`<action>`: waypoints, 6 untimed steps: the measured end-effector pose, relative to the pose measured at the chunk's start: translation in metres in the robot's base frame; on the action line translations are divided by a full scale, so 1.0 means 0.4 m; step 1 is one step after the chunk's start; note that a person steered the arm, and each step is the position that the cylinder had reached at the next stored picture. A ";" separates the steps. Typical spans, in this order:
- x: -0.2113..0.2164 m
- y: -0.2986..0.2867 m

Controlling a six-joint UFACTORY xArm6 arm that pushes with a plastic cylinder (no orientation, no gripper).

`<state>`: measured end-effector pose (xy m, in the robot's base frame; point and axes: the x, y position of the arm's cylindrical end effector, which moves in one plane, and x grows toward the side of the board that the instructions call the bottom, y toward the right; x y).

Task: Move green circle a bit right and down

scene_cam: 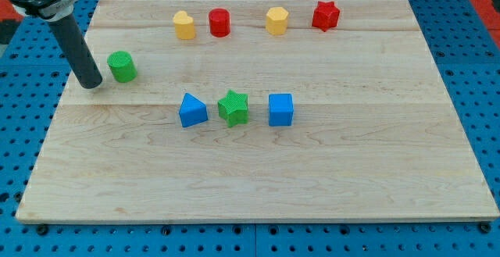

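The green circle [122,66] stands on the wooden board [258,171] at the view's upper left. My tip [91,83] rests on the board just to the left of it and slightly lower, a small gap apart. The dark rod rises from the tip toward the view's top left corner.
A blue triangle [192,110], a green star [233,107] and a blue cube [280,109] sit in a row mid-board. Along the top stand a yellow block [183,24], a red cylinder [219,23], a yellow hexagon [276,20] and a red star [325,16].
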<state>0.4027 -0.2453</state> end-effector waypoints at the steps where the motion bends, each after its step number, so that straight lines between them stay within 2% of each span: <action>1: -0.108 0.008; 2: -0.092 0.146; 4: -0.133 0.256; 5: -0.103 0.256; 6: -0.030 0.224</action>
